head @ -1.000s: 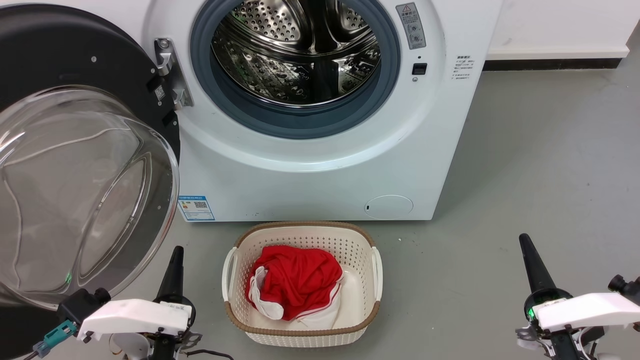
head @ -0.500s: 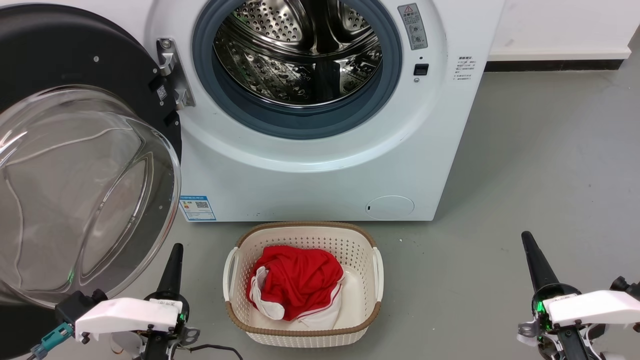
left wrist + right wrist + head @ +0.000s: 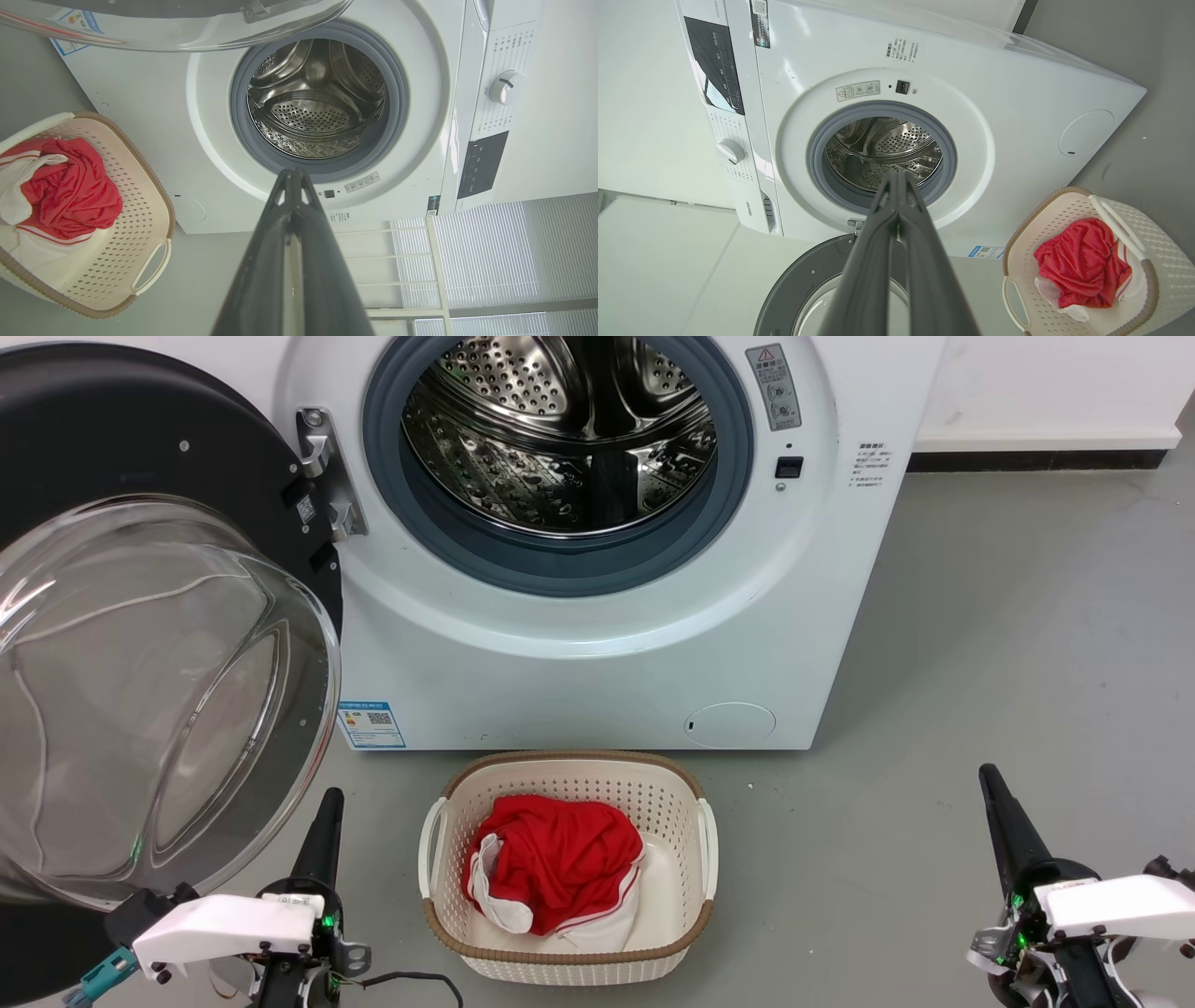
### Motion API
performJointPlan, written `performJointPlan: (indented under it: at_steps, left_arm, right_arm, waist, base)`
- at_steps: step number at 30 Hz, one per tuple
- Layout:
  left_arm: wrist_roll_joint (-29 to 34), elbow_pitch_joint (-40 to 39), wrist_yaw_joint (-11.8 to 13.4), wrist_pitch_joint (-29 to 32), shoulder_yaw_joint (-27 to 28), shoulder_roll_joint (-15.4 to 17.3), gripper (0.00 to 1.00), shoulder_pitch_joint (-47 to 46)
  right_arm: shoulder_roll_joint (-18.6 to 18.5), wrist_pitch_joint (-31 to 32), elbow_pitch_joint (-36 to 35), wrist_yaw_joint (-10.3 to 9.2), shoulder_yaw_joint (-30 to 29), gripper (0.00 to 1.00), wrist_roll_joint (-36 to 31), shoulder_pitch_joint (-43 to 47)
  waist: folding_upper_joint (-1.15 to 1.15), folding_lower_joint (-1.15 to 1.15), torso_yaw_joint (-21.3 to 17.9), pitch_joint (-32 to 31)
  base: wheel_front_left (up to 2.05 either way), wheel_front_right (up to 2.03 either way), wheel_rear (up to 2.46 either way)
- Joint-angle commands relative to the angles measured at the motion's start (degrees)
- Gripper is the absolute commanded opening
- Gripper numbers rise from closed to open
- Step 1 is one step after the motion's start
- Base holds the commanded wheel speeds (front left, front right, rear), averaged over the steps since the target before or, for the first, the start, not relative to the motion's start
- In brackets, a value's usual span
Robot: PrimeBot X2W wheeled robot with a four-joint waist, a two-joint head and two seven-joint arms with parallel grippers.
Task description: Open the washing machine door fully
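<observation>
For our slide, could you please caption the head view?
Washing machine door swung open beside the drum; basket of red laundry in front; left fingers and right fingers shut.

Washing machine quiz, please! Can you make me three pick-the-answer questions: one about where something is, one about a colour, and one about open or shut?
1. Where is the laundry basket?
A. On the floor in front of the washing machine
B. On top of the machine
C. Behind the machine

2. What colour is the big cloth in the basket?
A. Blue
B. Red
C. Green

3. How is the washing machine door?
A. Shut tight
B. Swung open to the left
C. Lying flat on the floor

Answers:
1 A: the basket stands on the grey floor just before the machine's front.
2 B: the crumpled cloth is bright red with white trim.
3 B: the door hangs out from its hinge, and the steel drum is bare to see.
</observation>
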Motion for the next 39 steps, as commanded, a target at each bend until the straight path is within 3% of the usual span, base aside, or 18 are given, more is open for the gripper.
performJointPlan:
  at_steps: [1,29,39]
  left_arm:
    - [-0.93,0.00,-0.51,0.33,0.39,-0.03,0.00,-1.16]
    - [-12.13,0.96,-2.05,3.31,2.19,-0.89,0.00,-1.41]
    - [-11.90,0.93,-2.04,3.25,2.13,-0.86,0.00,-1.37]
  right_arm:
    - [-0.13,0.28,0.03,0.01,-0.17,0.00,1.15,-1.08]
    - [0.26,2.69,1.91,0.00,-1.62,0.00,12.68,-2.07]
    - [0.48,2.75,1.88,0.00,-1.83,0.00,12.01,-2.08]
  waist:
    - [0.00,0.00,0.01,-0.01]
    - [0.00,0.00,0.38,-0.20]
    - [0.00,0.00,0.38,-0.20]
  base:
    - [0.00,0.00,0.00]
    - [0.00,0.00,0.00]
    - [0.00,0.00,0.00]
